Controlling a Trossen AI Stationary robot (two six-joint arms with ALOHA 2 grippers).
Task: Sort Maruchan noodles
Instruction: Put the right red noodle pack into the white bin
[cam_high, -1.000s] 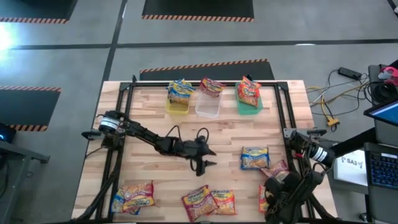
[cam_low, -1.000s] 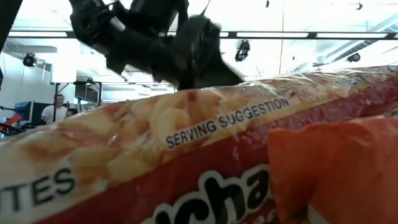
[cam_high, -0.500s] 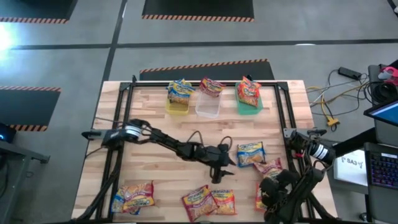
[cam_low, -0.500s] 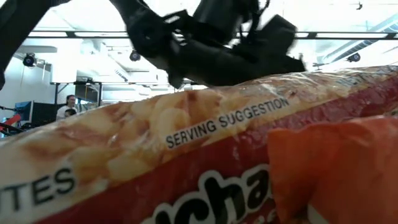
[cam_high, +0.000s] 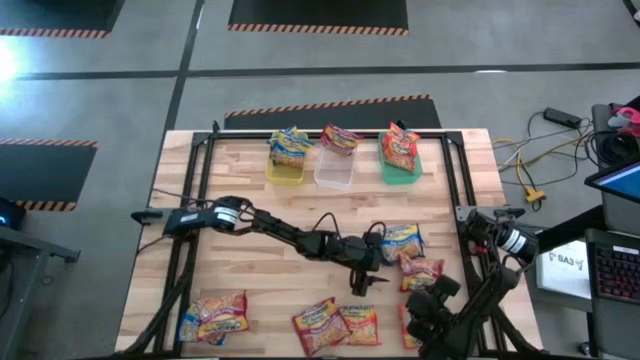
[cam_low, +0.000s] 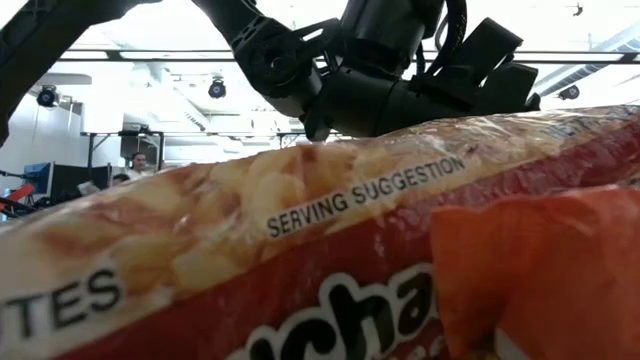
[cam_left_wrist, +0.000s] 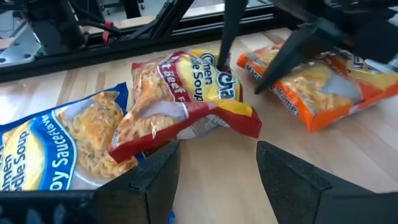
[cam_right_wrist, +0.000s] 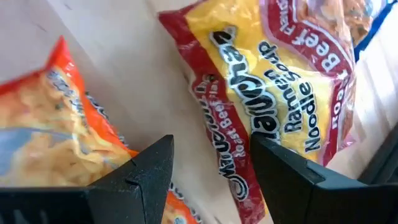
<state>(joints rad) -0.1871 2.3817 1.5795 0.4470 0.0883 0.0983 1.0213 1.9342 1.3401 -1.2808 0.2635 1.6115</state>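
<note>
Change since earlier frames: my left arm has swept from mid-table toward the right side; the red packet near the right edge has shifted inward with my right arm.
Left gripper: fingers apart, nothing between them; hovering over bare wood just beside the blue-and-yellow packet and the red packet.
Right gripper: fingers spread, nothing held; low at the table's near right corner, over the red packet and an orange packet.
Left wrist view: red packet overlaps the blue-and-yellow one; orange packet lies just beside them.
Near edge: two packets at the left corner, a red and an orange pair at the middle.
Far edge: yellow bin, clear bin and green bin in a row, each with noodle packets standing in it.
Low view: blocked mostly by a red packet close to the lens; my left arm above it.
Table: light wood planks.
</note>
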